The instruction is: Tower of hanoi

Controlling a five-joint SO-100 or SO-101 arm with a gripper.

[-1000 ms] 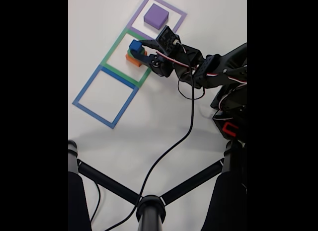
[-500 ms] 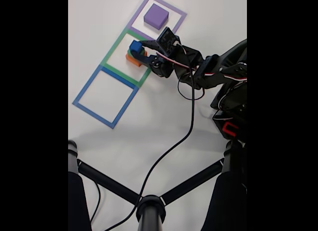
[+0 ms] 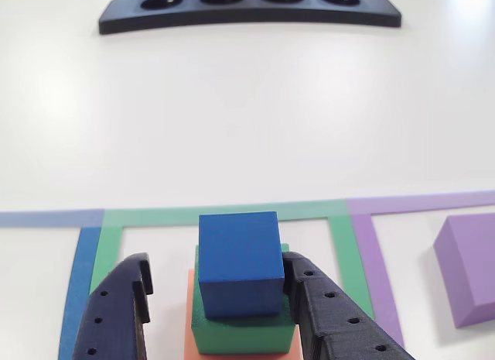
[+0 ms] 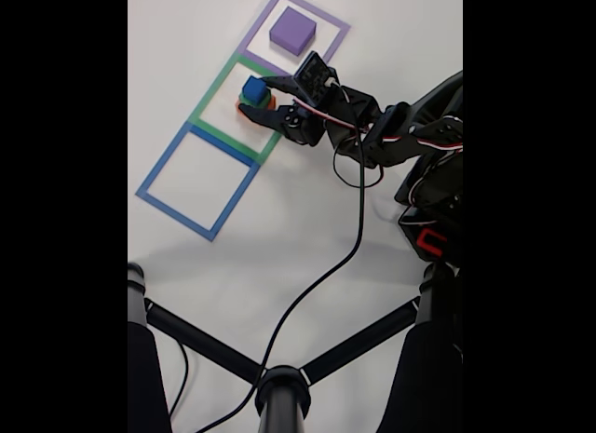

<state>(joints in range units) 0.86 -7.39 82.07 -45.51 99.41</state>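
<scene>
A blue cube [image 3: 238,263] sits on a green block [image 3: 244,329], which lies on an orange block [image 3: 189,333]. This stack [image 4: 253,93] stands inside the green tape square [image 4: 216,90]. My gripper [image 3: 219,261] is open around the blue cube. The left finger [image 3: 116,313] stands clear of it and the right finger [image 3: 325,313] is right beside it. The fixed view shows the gripper [image 4: 263,98] reaching in from the right. A purple block [image 4: 292,30] lies in the purple tape square [image 4: 328,44], also seen as the purple block [image 3: 468,267] at right.
A blue tape square [image 4: 158,169] lies beside the green one with nothing inside. A black bar with round holes [image 3: 247,8] sits at the far edge. A black cable [image 4: 345,247] trails over the table, and a black stand [image 4: 279,386] fills the bottom.
The jaws have spread apart. They were shut on the blue cube, which now rests on the green block.
</scene>
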